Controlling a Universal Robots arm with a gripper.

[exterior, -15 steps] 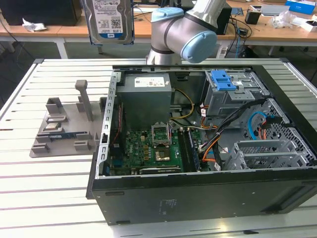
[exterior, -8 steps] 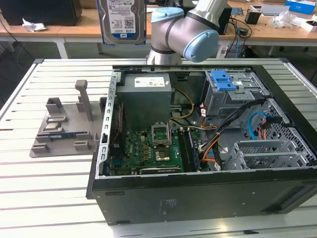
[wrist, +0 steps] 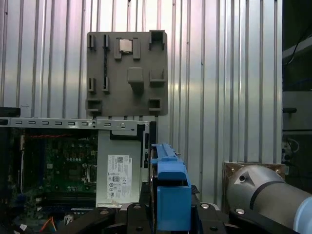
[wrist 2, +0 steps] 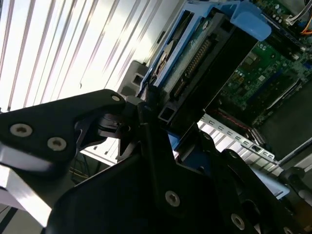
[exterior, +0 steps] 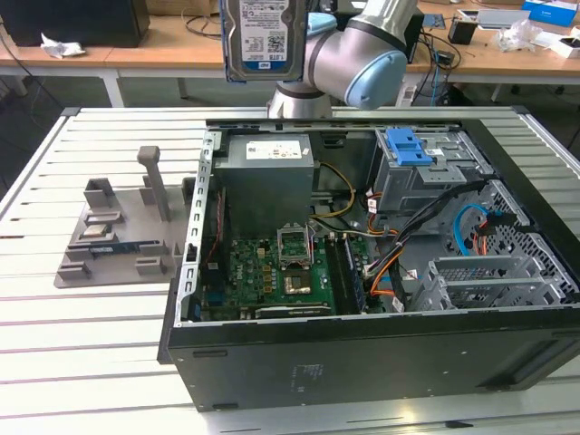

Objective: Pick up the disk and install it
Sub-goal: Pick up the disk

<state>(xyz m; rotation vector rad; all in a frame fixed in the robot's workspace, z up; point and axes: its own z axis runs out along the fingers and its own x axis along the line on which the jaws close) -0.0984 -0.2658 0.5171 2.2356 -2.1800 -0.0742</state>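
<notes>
1. While the end effector (wrist 2: pixel 163 114) is clamped shut on one end of the disk (exterior: pixel 263 34), the drive hangs in the air well above the tabletop (exterior: pixel 100 362). It sits at the upper edge of the exterior view, with its white-and-blue label turned to the camera.
2. In the second wrist view the black fingers (wrist 2: pixel 148 122) press against the disk from both sides. In the first wrist view its blue side rail (wrist: pixel 170 185) faces the camera.
3. The robot arm (exterior: pixel 362 59), silver-grey with a pale blue joint cap, rises from behind the computer case (exterior: pixel 362 353).
4. The case lies open on its side on the tabletop, toward the exterior view's right. Inside it are a green motherboard (exterior: pixel 272 272), a grey power supply (exterior: pixel 269 177) with a white sticker, and a drive cage with a blue latch (exterior: pixel 408 145). Loose orange, black and blue cables lie between them.
5. The tabletop is made of long silver aluminium slats with dark grooves between them, and it catches bright reflections in both wrist views.
6. A grey fixture tray (exterior: pixel 118 231) lies flat on the slats just beside the case, at the exterior view's left. It has raised blocks and one upright post.
7. Behind the work area stand wooden tabletops (exterior: pixel 163 45) on white legs, cluttered with cables, crumpled paper and small boxes.
</notes>
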